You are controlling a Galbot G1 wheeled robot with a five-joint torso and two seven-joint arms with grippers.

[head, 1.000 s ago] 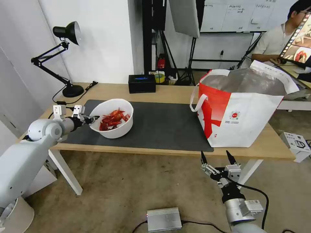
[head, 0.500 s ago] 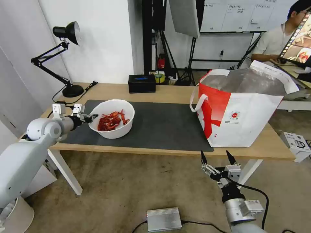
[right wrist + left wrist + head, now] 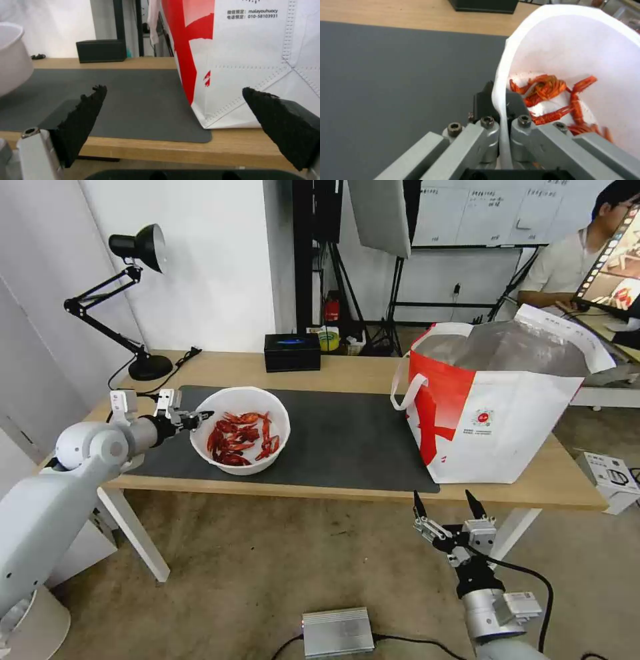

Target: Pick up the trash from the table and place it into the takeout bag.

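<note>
The white bowl of red shells [image 3: 241,439] hangs just above the desk's [image 3: 347,373] mat, its rim pinched in the left gripper [image 3: 193,419]. Carrying step: next, lift it rightward over the takeout bag [image 3: 497,407]. Right gripper [image 3: 447,506] idles, spread apart, below the desk edge.

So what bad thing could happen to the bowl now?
The left tool pinches just the thin rim of the white bowl, so it might slip or tip. Then the red shells could spill onto the dark mat. The takeout bag stands far along the table.
</note>
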